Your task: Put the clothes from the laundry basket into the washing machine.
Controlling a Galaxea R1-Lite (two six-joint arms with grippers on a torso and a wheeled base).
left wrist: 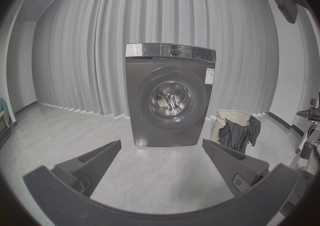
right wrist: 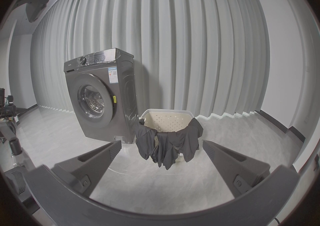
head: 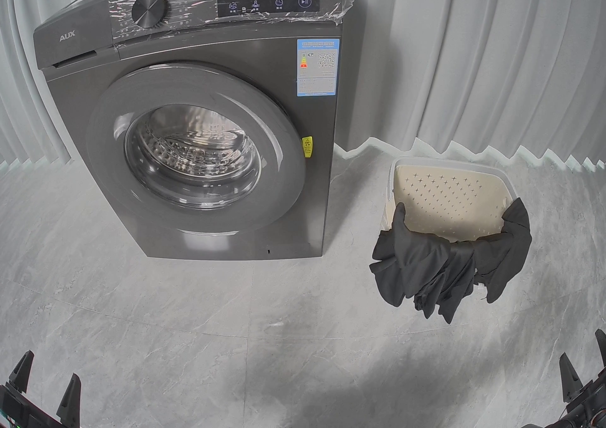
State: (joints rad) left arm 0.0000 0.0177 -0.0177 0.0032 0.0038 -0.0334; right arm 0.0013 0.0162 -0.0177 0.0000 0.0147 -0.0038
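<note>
While both arms sit low, close in to the robot, the left gripper (head: pixel 47 379) has its fingers spread wide with nothing between them. The right gripper (head: pixel 582 353) is likewise wide open and empty. Both are well apart from the work.

Ahead of the right gripper: the laundry basket (head: pixel 442 164), pale and perforated, on the floor (head: pixel 252 328) just beside the washing machine (head: pixel 189 56), on its right. The clothes (head: pixel 448 265) are a dark bundle draped over the basket's near rim, most of it hanging outside and reaching down towards the floor. What shows of the basket's inside is bare.

Ahead of the left gripper: the machine's round door (head: pixel 189 151), which looks shut, with the drum visible through the glass. A pleated curtain (head: pixel 473 37) hangs behind.

Step in hand, as judged: nothing begun; approach not yet made.

Risks:
- The door appears closed, so carrying cloth to it first would leave no way in.
- The basket looks light. Pulling the draped cloth sideways rather than up could drag or tip it.
- Pinching only an outer fold may let the rest slide off and drop.
- A trailing end could snag on the door rim during loading.
</note>
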